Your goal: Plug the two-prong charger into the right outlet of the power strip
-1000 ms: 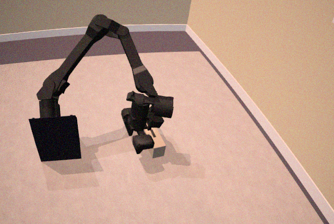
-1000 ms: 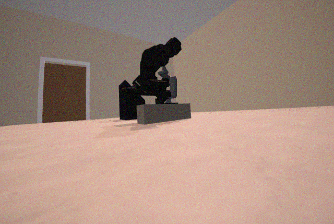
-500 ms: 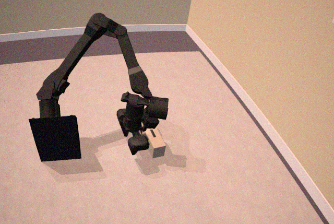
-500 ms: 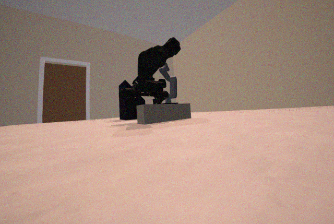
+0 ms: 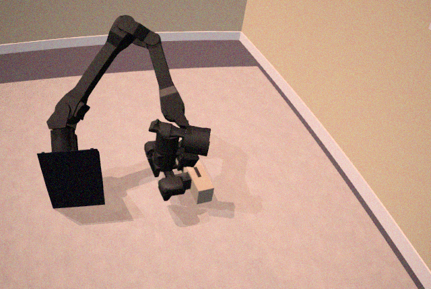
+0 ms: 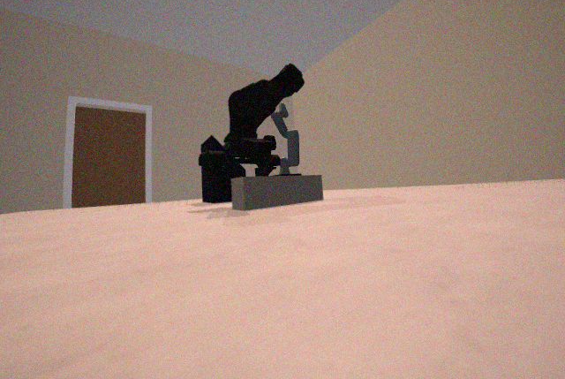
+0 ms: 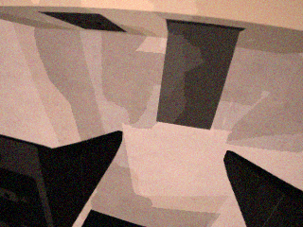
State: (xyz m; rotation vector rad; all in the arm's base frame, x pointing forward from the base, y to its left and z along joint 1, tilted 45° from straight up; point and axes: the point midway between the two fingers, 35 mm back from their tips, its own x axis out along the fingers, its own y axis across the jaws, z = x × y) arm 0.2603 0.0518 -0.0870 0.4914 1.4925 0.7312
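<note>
The power strip [image 5: 205,182] [image 6: 282,192] [image 7: 270,11] is a long block with a tan top and grey sides. It crosses the top of the wrist view. One dark outlet [image 5: 197,171] shows in the top view, and one dark outlet [image 7: 85,20] at the upper left of the wrist view. A dark grey block, seemingly the charger [image 7: 199,78], is beside the strip's near edge and overlaps it in the wrist view. Its prongs cannot be made out. My gripper [image 5: 186,170] [image 7: 172,145] is open and empty, low beside the strip, with the charger beyond the gap between its fingertips. The arm hides the charger in the top view.
The arm's black base [image 5: 71,178] stands at the left in the top view. A wall [image 5: 347,70] runs along the right. The exterior view shows a brown door [image 6: 109,155] far behind. Shadows of the arm lie around the strip.
</note>
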